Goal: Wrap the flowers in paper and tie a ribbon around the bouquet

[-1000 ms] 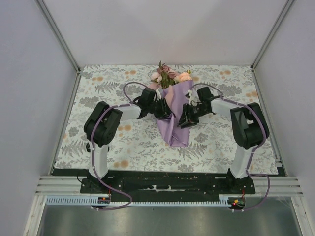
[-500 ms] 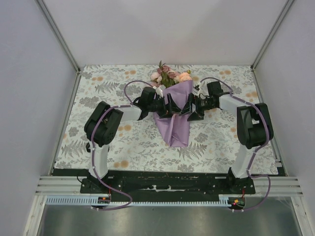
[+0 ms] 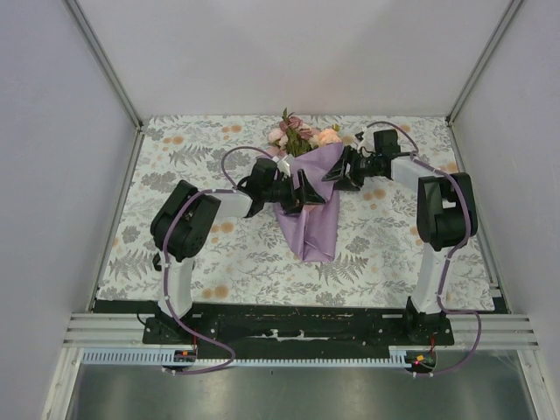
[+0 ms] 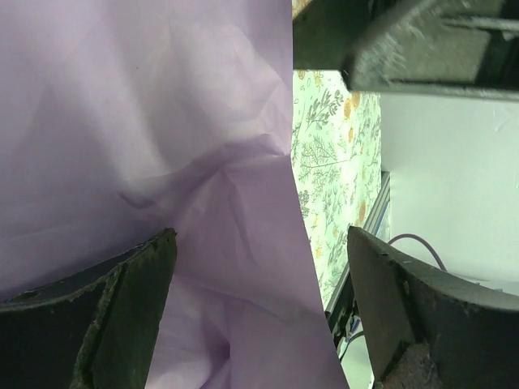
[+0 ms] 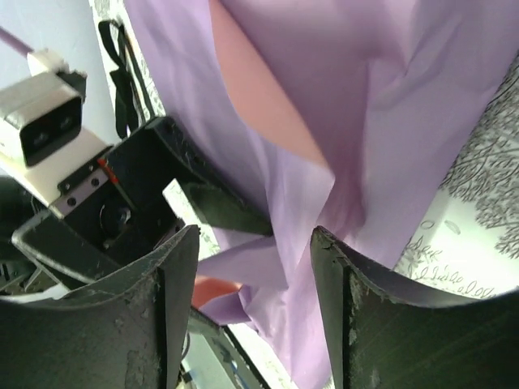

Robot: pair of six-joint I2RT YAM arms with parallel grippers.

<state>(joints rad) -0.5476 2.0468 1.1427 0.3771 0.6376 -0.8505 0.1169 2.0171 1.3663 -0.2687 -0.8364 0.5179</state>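
Note:
The bouquet (image 3: 312, 206) lies mid-table, a lilac paper (image 4: 162, 121) cone with its point toward me. The flowers (image 3: 302, 136) stick out of its far wide end. My left gripper (image 3: 305, 191) is open over the cone's left side, and lilac paper fills the left wrist view beyond its gripper (image 4: 259, 312). My right gripper (image 3: 336, 171) is at the cone's upper right edge, open, with a loose paper (image 5: 389, 97) fold between its gripper (image 5: 251, 312) fingers. A pink inner face (image 5: 259, 105) shows. A narrow black strip (image 5: 122, 73) lies beyond; I cannot tell if it is the ribbon.
A floral tablecloth (image 3: 219, 254) covers the table, with walls on three sides. The two grippers are close together across the cone: the right one (image 4: 405, 40) shows in the left wrist view and the left one (image 5: 162, 186) in the right wrist view.
Both grippers have let go of the cone's middle and opened. The right gripper has moved back and right toward the wide end. The left has stayed at the cone's left side.

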